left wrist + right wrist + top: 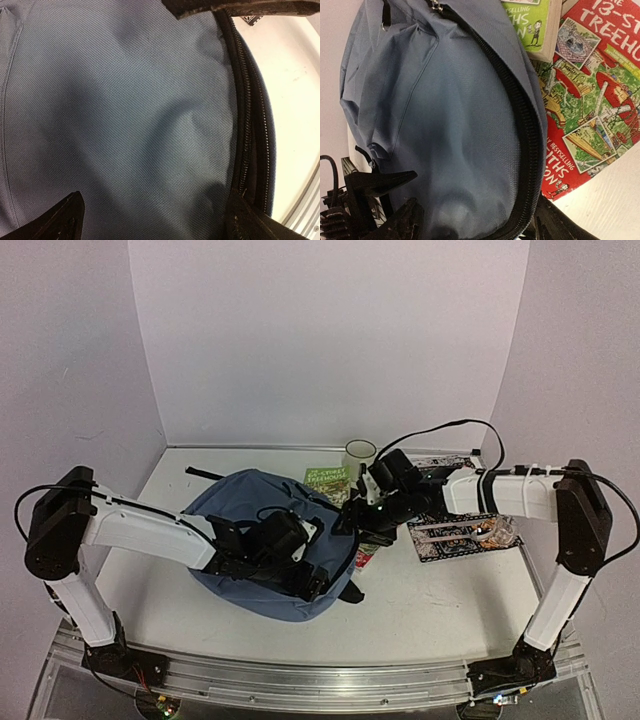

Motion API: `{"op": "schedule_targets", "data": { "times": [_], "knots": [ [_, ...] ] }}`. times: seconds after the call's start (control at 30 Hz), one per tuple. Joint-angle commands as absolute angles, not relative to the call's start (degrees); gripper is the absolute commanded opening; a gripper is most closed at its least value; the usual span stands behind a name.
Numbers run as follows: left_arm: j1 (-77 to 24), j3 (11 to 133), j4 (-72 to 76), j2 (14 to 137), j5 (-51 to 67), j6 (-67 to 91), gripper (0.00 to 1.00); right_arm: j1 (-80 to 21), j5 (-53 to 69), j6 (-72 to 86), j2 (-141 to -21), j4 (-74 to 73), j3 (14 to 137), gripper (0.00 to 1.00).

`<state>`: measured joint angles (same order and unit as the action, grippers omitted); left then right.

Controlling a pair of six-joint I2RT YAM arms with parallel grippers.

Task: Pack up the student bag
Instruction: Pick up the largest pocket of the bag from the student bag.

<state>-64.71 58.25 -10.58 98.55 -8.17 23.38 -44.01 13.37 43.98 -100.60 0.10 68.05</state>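
The slate-blue student bag [250, 508] lies flat in the middle of the table, its black zipper [522, 125] running along its right edge. My left gripper [303, 565] rests on the bag's near right part. In the left wrist view its fingers [65, 220] stand wide apart over blue fabric [125, 110], next to the zipper [246, 110], gripping nothing. My right gripper [352, 515] is at the bag's right edge. Its fingertips [402, 225] stand wide apart astride the zippered edge, with bag fabric [455, 125] bulging between them.
A red Treehouse book [592, 105] and a green book [532, 20] lie beside and partly under the bag's right edge. The green book [328, 480] and a white cup [359, 452] sit behind. A dark patterned mat [450, 537] with a clear plastic item [498, 530] lies right.
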Motion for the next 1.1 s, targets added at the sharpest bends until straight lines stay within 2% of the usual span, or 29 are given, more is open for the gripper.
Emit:
{"op": "schedule_targets", "data": {
  "times": [0.0,0.5,1.07],
  "knots": [
    [-65.9,57.6,-8.9,99.7,-12.2,22.9,0.99,-45.3,15.8,43.4,-99.6,-0.4,69.7,0.74],
    [-66.8,59.0,-6.2,98.5,-20.3,28.5,0.99,-46.1,20.5,43.3,-98.9,3.0,73.6,0.7],
    [-66.8,58.2,6.1,98.6,-15.8,34.7,0.99,-46.5,19.0,45.2,-97.9,5.9,69.1,0.64]
  ]
}}
